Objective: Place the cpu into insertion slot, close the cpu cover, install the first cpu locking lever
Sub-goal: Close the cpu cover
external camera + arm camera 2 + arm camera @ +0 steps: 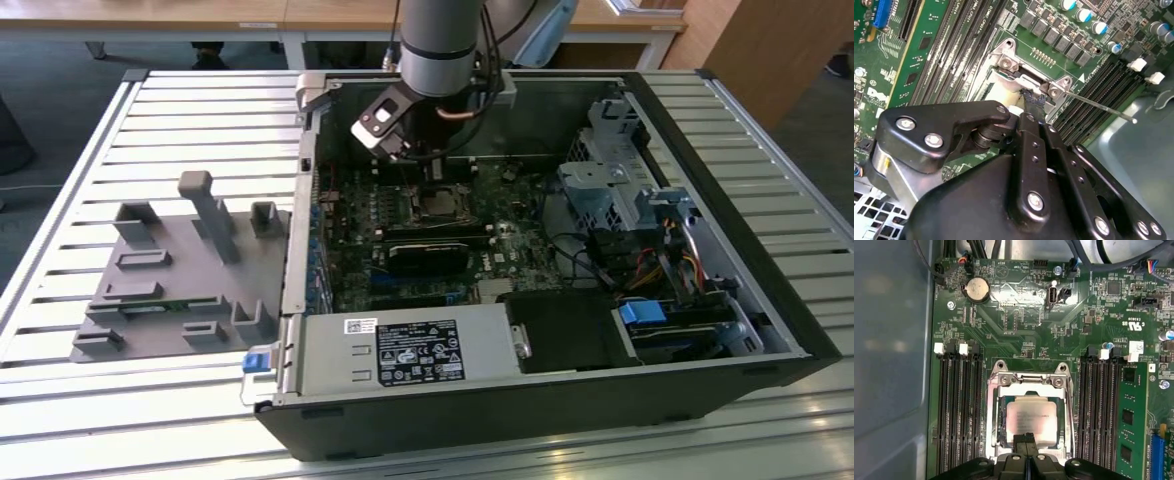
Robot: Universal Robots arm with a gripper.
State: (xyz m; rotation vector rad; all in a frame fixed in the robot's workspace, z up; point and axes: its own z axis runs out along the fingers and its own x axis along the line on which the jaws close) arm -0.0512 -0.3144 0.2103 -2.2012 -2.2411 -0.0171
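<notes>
Right under my gripper, tips pinched together and empty, is one edge of the thin silvery square-frame cpu cover; flat dull-silver cpu sits just beyond.

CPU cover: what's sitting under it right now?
Through the cpu cover cut-out the cpu shows its silver top and green rim. The pin field of the insertion slot is hidden beneath the chip, and the gripper covers one edge of the chip.

downward tool, fingers pinched together
</notes>
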